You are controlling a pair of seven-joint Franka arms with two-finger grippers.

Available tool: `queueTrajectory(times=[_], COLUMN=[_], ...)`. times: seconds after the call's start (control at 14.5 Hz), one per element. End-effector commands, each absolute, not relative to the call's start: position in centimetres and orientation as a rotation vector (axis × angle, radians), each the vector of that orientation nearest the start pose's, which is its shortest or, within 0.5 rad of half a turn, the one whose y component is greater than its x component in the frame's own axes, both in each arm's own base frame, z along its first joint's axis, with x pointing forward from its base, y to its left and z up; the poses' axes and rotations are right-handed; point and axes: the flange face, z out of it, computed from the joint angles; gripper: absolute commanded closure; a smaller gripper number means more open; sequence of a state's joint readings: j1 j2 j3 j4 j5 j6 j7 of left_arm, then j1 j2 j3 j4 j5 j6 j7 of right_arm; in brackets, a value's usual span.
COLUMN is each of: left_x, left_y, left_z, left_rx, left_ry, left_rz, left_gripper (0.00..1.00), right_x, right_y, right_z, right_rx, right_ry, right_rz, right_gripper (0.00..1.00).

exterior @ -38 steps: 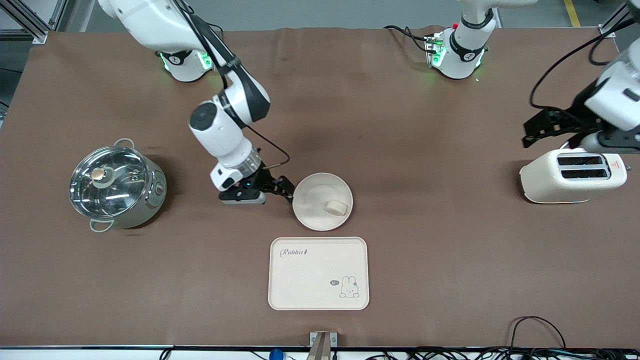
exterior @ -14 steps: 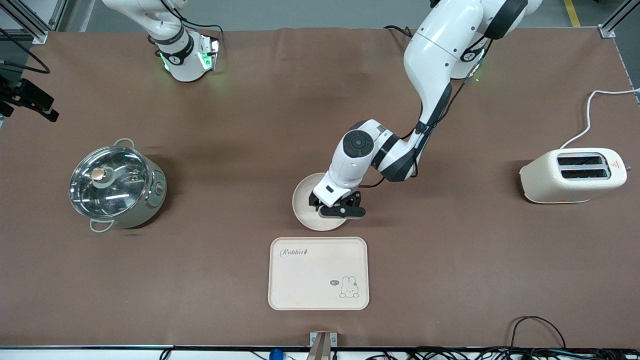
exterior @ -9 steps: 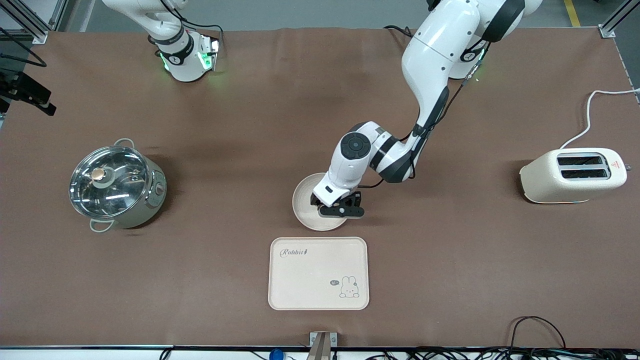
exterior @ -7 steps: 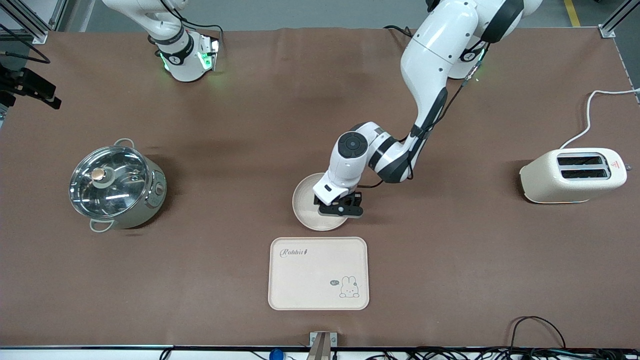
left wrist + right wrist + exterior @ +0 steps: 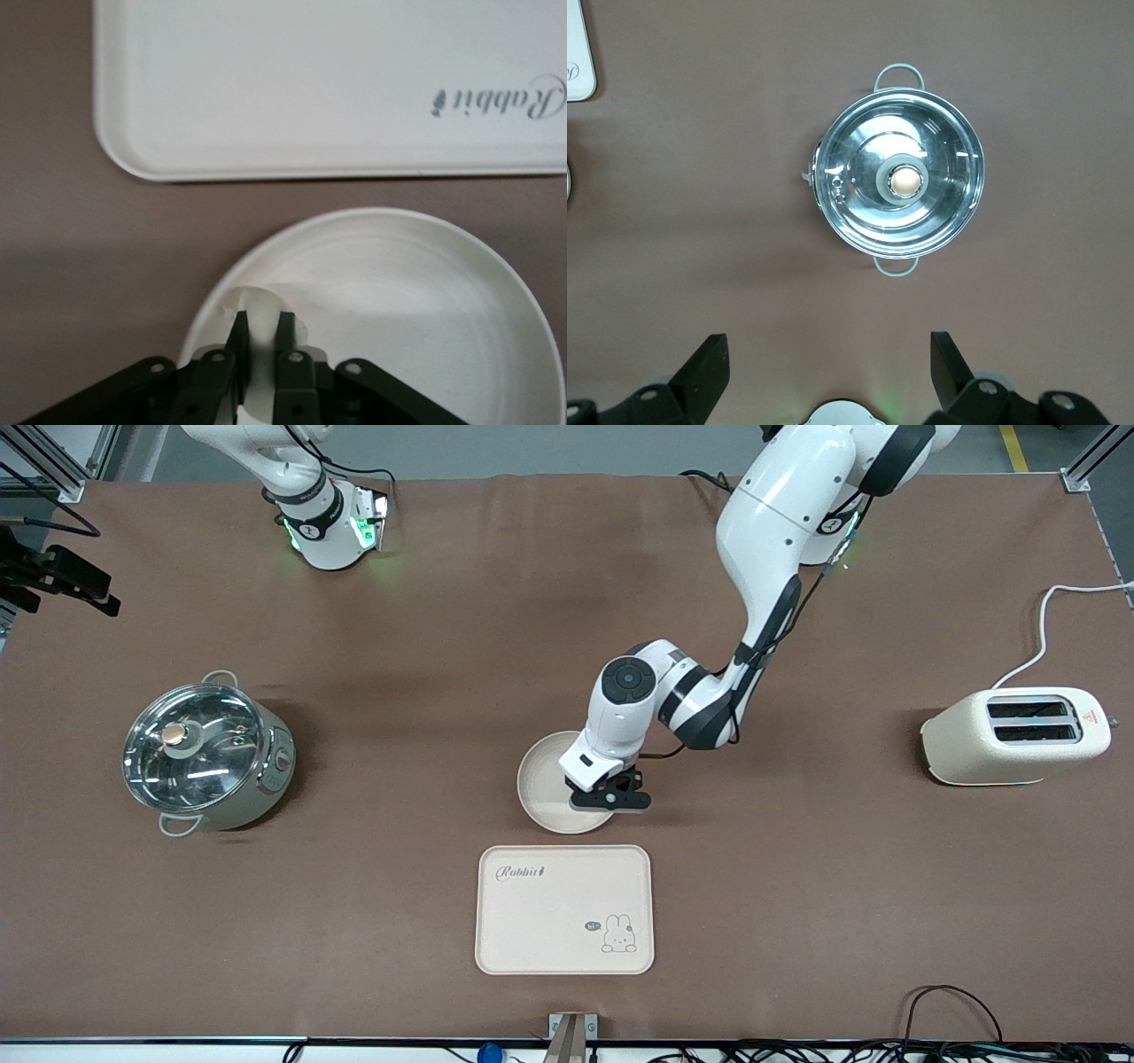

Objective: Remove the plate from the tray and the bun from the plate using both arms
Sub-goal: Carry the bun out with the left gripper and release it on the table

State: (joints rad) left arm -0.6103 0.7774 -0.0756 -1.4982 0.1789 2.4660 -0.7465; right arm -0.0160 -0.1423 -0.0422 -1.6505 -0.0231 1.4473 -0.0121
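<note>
Brown table [image 5: 797,921] carries tray [image 5: 564,910]; plate [image 5: 542,788] just beside tray; lidded pot [image 5: 208,751], toaster [image 5: 1015,735] well apart.

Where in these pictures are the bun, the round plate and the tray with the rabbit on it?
bun [image 5: 262,312]: left wrist view, its pale top between the left gripper's fingers.
plate [image 5: 537,775]: front view, bare inner surface near the rim.
rabbit tray [image 5: 549,921]: front view, plain middle of its surface.
</note>
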Motion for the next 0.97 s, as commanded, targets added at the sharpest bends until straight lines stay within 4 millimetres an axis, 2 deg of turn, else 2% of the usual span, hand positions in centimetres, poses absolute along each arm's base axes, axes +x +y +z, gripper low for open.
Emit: queueTrajectory(times=[0.0,0.14,0.21,0.28,0.41,0.55,0.69,0.76,0.83,0.9], left_x=[61.9,63.4,63.7,64.1,64.8,65.2,65.5,65.8,65.8,65.8], left_y=[-37.6,-33.2,-31.6,-29.4,-23.8,-19.0,-16.7,-15.5,-15.3,-15.1], left_z=[30.8,33.3,33.3,32.5,30.3,27.5,24.3,23.5,23.1,22.3], left_rx=[-3.131,-3.118,-3.115,-3.105,-3.100,-3.119,-3.131,-3.135,-3.137,-3.139], left_ry=[0.120,0.143,0.124,0.120,0.159,0.153,0.101,0.070,0.065,0.059], left_rz=[-0.309,-0.264,-0.221,-0.178,-0.128,-0.094,-0.016,0.000,0.005,0.018], left_gripper=[0.98,0.98,0.99,0.99,0.99,0.99,0.94,0.89,0.83,0.73], right_x=[49.6,49.7,49.7,49.7,49.7,49.8,49.8,49.8,49.8,49.8], right_y=[-2.3,-1.8,-1.7,-1.5,-1.5,-1.5,-1.6,-1.5,-1.5,-1.4], right_z=[65.4,65.4,65.4,65.5,65.4,65.3,65.4,65.4,65.4,65.4], right_rx=[-3.143,-3.143,-3.144,-3.143,-3.144,-3.144,-3.144,-3.144,-3.143,-3.143], right_ry=[0.037,0.025,0.020,0.015,0.013,0.013,0.015,0.013,0.015,0.010], right_rz=[0.097,0.092,0.090,0.087,0.090,0.092,0.092,0.090,0.089,0.089], right_gripper=[0.00,0.00,0.00,0.00,0.00,0.00,0.00,0.00,0.00,0.00])
